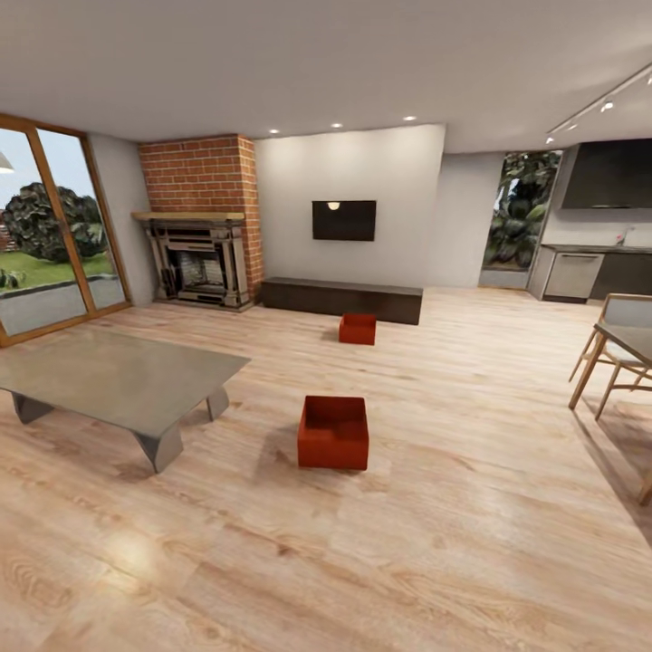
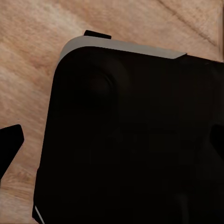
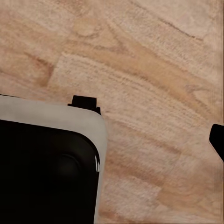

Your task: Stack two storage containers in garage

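Observation:
Two orange-red open-top storage containers stand on the light wood floor of the living room. The nearer container [image 1: 333, 433] is in the middle of the head view, just right of the low table. The farther container [image 1: 358, 329] sits in front of the long dark bench [image 1: 341, 299]. Both look empty. My left gripper [image 2: 112, 140] hangs over the robot's black base, with one dark fingertip [image 2: 10, 144] at the picture's edge. My right gripper [image 3: 112, 140] hangs over bare planks, one fingertip [image 3: 217, 140] at the edge. Both hold nothing and are far from the containers.
A low grey coffee table [image 1: 118, 376] stands at the left. The brick fireplace [image 1: 201, 226] and a wall TV [image 1: 344, 220] are at the back. A wooden chair and table [image 1: 616, 358] stand at the right, with a kitchen counter [image 1: 589, 272] beyond. Glass doors [image 1: 50, 231] line the left wall.

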You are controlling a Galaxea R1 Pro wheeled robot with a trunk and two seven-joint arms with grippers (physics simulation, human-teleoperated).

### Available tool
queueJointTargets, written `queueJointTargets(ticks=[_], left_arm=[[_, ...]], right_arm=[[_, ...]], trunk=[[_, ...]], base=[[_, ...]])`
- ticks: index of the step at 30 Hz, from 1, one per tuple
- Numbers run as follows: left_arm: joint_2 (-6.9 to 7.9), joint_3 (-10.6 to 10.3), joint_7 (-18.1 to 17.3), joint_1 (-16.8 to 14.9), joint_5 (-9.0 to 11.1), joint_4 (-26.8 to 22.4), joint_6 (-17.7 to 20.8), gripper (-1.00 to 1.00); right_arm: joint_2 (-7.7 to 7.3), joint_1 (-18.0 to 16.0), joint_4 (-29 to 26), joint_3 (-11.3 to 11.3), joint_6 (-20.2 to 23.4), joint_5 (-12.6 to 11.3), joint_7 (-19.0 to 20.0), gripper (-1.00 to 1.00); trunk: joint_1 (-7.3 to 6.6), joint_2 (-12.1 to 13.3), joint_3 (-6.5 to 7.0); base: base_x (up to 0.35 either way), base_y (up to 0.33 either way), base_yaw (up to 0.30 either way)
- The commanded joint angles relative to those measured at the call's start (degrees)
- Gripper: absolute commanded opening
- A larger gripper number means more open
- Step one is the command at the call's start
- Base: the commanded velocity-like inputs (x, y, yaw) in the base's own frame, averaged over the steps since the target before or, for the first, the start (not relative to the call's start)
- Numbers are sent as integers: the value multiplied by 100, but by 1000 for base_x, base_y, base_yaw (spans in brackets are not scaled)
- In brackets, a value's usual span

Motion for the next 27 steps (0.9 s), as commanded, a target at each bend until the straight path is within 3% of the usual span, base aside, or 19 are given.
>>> queueJointTargets(ticks=[1, 27], left_arm=[[-2, 42, 4, -2, 10, 0, -12, 100], [-2, 42, 1, -2, 10, 0, -19, 100]], right_arm=[[3, -7, 17, 52, -33, -41, -3, 100], [3, -7, 17, 49, -50, -72, -3, 100]], trunk=[[3, -2, -5], [3, -2, -5]], base=[[325, 0, -1], [325, 0, -18]])
